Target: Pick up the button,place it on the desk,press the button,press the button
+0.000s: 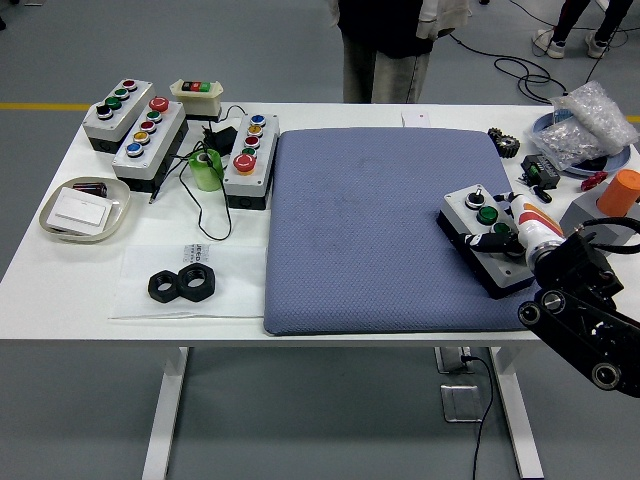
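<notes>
The right hand (520,238) covers the near end of the button box (487,240) so its fingers cannot be made out, the person (385,45) behind the table (330,118) is cut off above the waist, and the print on the small label (198,253) is unreadable.

No legible text. Small printed label (199,251) on the desk (330,112), just above the black nuts (184,284), is too blurred to read.
</notes>
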Controlling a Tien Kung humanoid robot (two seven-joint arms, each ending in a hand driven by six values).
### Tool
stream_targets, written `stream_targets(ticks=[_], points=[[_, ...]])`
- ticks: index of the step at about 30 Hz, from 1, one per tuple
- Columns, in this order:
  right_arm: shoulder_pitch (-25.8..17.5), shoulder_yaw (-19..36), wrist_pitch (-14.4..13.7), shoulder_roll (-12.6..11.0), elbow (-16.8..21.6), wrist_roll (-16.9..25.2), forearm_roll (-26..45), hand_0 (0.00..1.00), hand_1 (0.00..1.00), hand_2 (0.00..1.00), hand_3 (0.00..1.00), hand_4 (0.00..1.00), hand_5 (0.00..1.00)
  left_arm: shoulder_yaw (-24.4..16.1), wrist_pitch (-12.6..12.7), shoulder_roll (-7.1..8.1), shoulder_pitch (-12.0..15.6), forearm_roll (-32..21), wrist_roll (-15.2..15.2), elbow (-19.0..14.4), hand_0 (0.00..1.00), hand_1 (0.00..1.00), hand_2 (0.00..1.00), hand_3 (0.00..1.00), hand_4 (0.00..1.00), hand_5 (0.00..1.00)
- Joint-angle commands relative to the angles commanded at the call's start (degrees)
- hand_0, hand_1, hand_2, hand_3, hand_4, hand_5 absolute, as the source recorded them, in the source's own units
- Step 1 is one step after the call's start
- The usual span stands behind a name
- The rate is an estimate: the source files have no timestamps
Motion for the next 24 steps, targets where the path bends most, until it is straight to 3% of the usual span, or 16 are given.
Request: stream_targets(ticks=[4,5,10,11,16,17,20,23,24], points=[[0.1,-0.5,0.5,-0.3,0.1,0.0,-0.4,0.491,0.396,0.485,0.745,0.853,0.077,0.0,0.0,0.02,0.0,0.0,0.0,0.0,0.736,0.775,0.846,0.760,0.529,0.998],[0.3,-1.0,0.9,-0.6,0.3,0.0,-0.4,0.403,0.339,0.444,0.697,0.837,0.060,-0.1,0.0,0.02,0.0,0.2,0.0,0.0,0.737,0.775,0.846,0.760,0.529,0.998],[0.8,-2.4,1.0,-1.6,1.0,0.0,-1.3,0.403,0.339,0.444,0.697,0.837,0.060,0.0,0.0,0.04,0.0,0.1,0.0,0.0,0.737,0.775,0.846,0.760,0.529,0.998],[0.9,-2.5,0.9,-1.7,1.1,0.0,-1.5,0.299,0.269,0.401,0.602,0.812,0.125,0.1,0.0,0.04,0.0,0.1,0.0,0.0,0.737,0.775,0.846,0.760,0.530,0.998],[1.9,-4.9,-1.4,-3.0,2.3,0.0,-1.3,0.299,0.269,0.401,0.602,0.812,0.125,0.2,0.0,0.08,0.0,-0.2,-0.1,0.0,0.737,0.775,0.846,0.760,0.530,0.998],[2.1,-5.5,-2.0,-3.4,2.6,0.0,-1.1,0.263,0.206,0.352,0.502,0.716,0.159,0.3,0.0,0.09,-0.1,-0.3,-0.1,0.0,0.737,0.775,0.846,0.760,0.529,0.998],[2.7,-7.1,-3.2,-4.2,3.9,0.0,-0.9,0.263,0.206,0.352,0.502,0.716,0.159,0.4,0.0,0.08,-0.2,-0.4,-0.2,0.0,0.737,0.775,0.846,0.760,0.529,0.998],[3.2,-8.7,-4.3,-5.2,5.6,1.5,0.7,0.258,0.195,0.341,0.497,0.677,0.166,0.5,0.0,0.06,-0.2,-0.7,-0.2,0.0,0.737,0.775,0.846,0.760,0.529,0.998],[3.4,-9.1,-4.5,-5.5,6.0,3.7,2.7,0.258,0.195,0.341,0.497,0.677,0.166,0.5,0.0,0.07,-0.2,-0.7,-0.3,0.0,0.737,0.775,0.846,0.760,0.529,0.998]])
